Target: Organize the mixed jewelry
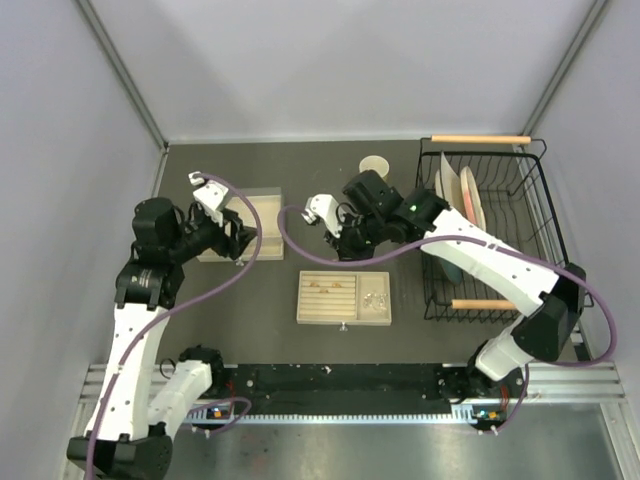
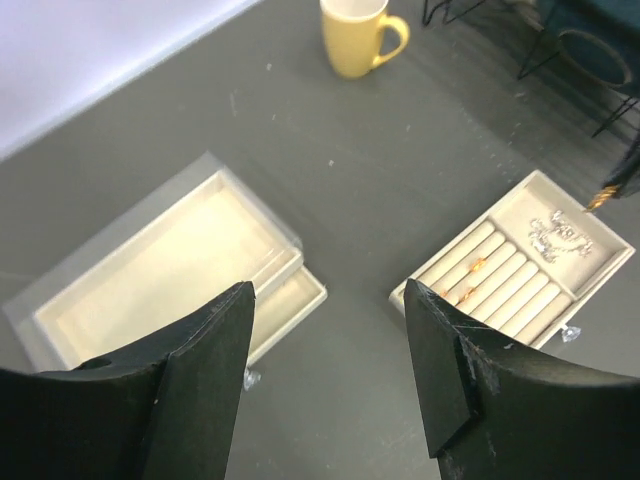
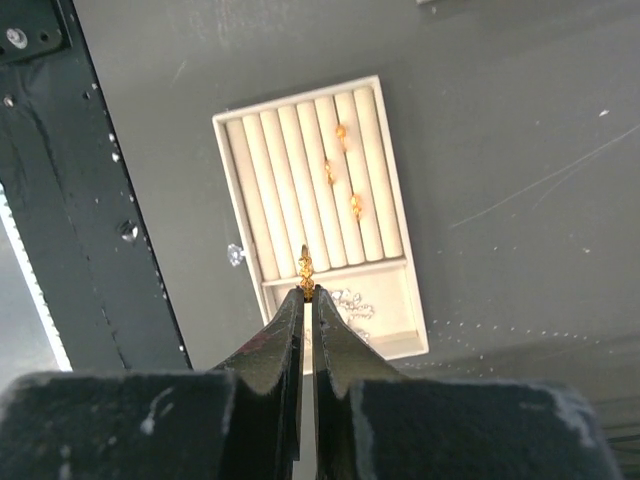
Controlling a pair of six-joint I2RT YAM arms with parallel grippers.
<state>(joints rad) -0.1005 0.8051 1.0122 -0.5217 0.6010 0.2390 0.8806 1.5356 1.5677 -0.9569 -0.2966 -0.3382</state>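
Top external view: the left end effector (image 1: 238, 243) hangs over the near right part of an open cream tray (image 1: 265, 212). The right end effector (image 1: 338, 245) hangs above the table (image 1: 300, 170), with the cream slotted jewelry box (image 1: 303, 318) just nearer the arm bases than its tip. From this height, neither jaw gap can be judged.

Left wrist view: the left end effector (image 2: 328, 295) stands partly open, and between its fingers (image 2: 200, 370) there is only bare table. The cream tray (image 2: 150, 270) lies below and to its left. The jewelry box (image 2: 530, 300) lies to its right, apart from the tray. Gold rings (image 2: 470, 270) sit in the box's slots, and a silvery cluster (image 2: 560, 235) lies in its open compartment. A yellow mug (image 2: 355, 35) stands well ahead.

Right wrist view: the right end effector (image 3: 308, 292) is closed, pinching a small gold piece (image 3: 306, 268) at the very tips of its fingers (image 3: 275, 350). It is probably a ring seen edge-on, though it is too small to confirm. The piece hangs above the table just beyond the jewelry box's far edge, and only in this view lines up with the divider between the slots and the open compartment. Three gold rings (image 3: 328, 172) sit in the slots ahead of the tip. The silvery cluster (image 3: 350, 305) lies just right of the tip.
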